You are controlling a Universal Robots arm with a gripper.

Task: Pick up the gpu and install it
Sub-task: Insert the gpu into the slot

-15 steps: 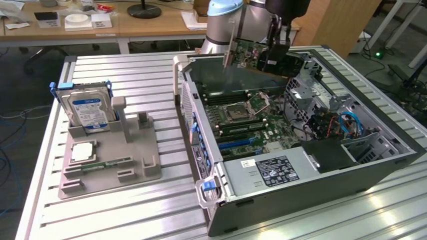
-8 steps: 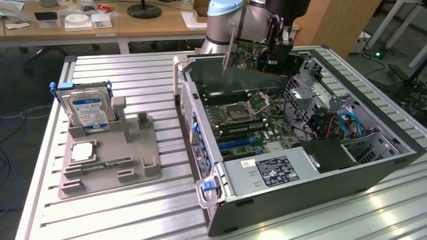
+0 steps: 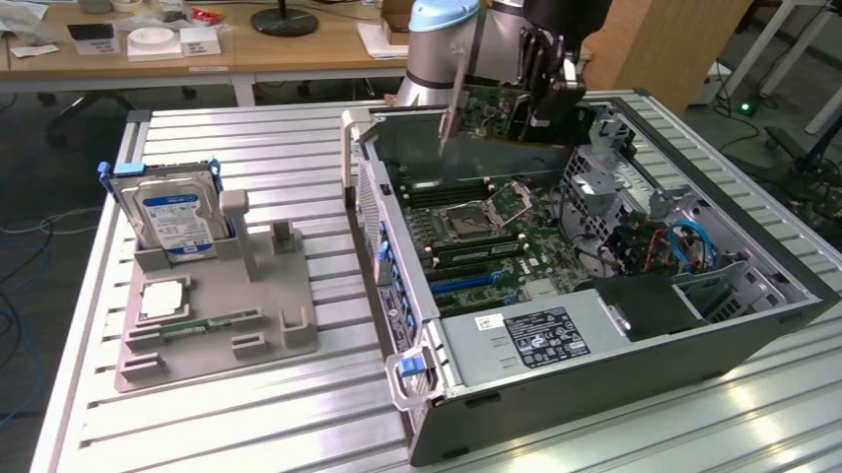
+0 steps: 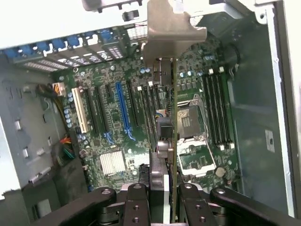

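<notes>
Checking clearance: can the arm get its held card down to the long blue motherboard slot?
Probably yes: the case lies open, the gripper holds the gpu above it, and nothing covers the long blue slot.

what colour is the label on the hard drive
Blue and white; the hard drive shows best in the exterior view.

Seemingly green gpu (image 3: 494, 108), green motherboard (image 3: 507, 241), one blue slot (image 4: 122, 106), blue-labelled silver hard drive (image 3: 175, 222), beige-grey tray (image 3: 211, 340)
</notes>
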